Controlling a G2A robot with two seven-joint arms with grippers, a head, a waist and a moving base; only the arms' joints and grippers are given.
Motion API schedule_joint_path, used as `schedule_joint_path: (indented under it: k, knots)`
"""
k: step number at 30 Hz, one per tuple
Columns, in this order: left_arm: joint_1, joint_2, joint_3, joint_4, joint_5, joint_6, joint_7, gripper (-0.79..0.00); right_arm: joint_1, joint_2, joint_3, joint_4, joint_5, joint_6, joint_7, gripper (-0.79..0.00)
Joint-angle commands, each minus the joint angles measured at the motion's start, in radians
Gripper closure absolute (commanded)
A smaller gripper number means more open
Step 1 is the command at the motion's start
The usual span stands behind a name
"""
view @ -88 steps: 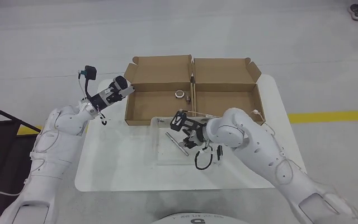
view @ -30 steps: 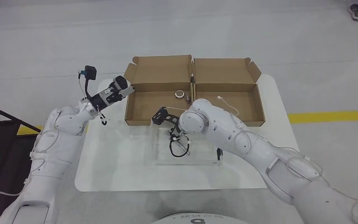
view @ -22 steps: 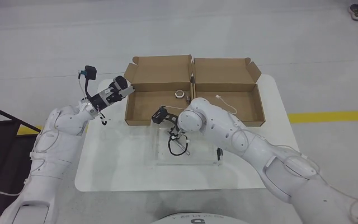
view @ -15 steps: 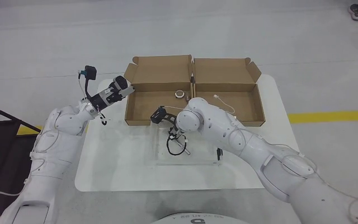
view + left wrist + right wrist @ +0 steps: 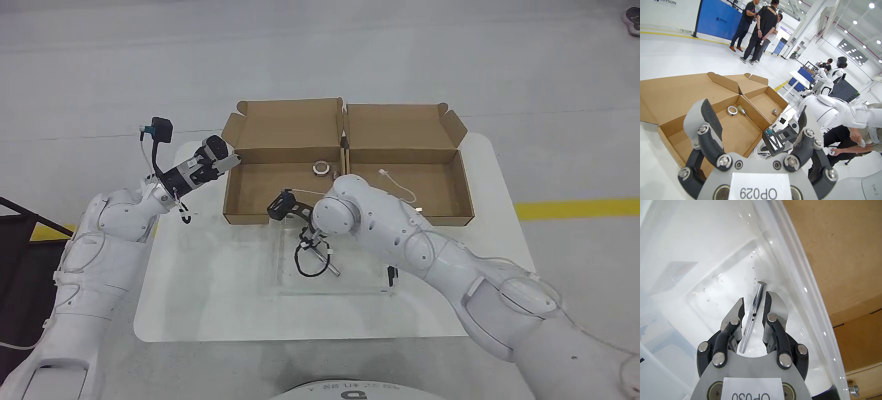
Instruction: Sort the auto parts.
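In the clear plastic tray (image 5: 798, 279) on the white desk (image 5: 200, 300) lies a polished steel rod (image 5: 752, 315), flat, near the tray wall next to the brown cardboard boxes (image 5: 275, 190). Over it sits the right hand (image 5: 755, 295), jaws apart, one either side, rod running lengthwise btwn them; not clamped yet. Off the boxes' outer side hangs the left hand (image 5: 755, 108), spread wide & empty. Rod looks stiff, hard, prob. dense for its size, not fragile. It's smooth & round, so slippery & apt to roll or pivot. Best grip: ribbed pads (image 5: 765, 308) square on the shaft near mid-length, firm squeeze, lift level over the tray rim.
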State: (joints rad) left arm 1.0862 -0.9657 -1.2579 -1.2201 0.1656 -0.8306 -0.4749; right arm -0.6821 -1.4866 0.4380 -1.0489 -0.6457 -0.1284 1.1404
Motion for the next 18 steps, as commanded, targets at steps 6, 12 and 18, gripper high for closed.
schedule_joint_path:
  k: [6,12,18]
  knots:
    - [0.000,0.000,0.000,0.000,0.000,0.000,0.000,-0.785,0.006,-0.018,-0.007,0.024,-0.007,0.015,0.005,-0.206]
    - [0.000,0.000,0.000,0.000,0.000,0.000,0.000,-0.785,0.013,-0.037,-0.017,0.050,-0.012,0.026,0.008,-0.200]
    - [0.000,0.000,0.000,0.000,0.000,0.000,0.000,-0.785,0.023,-0.057,-0.022,0.083,-0.011,0.033,0.014,-0.172]
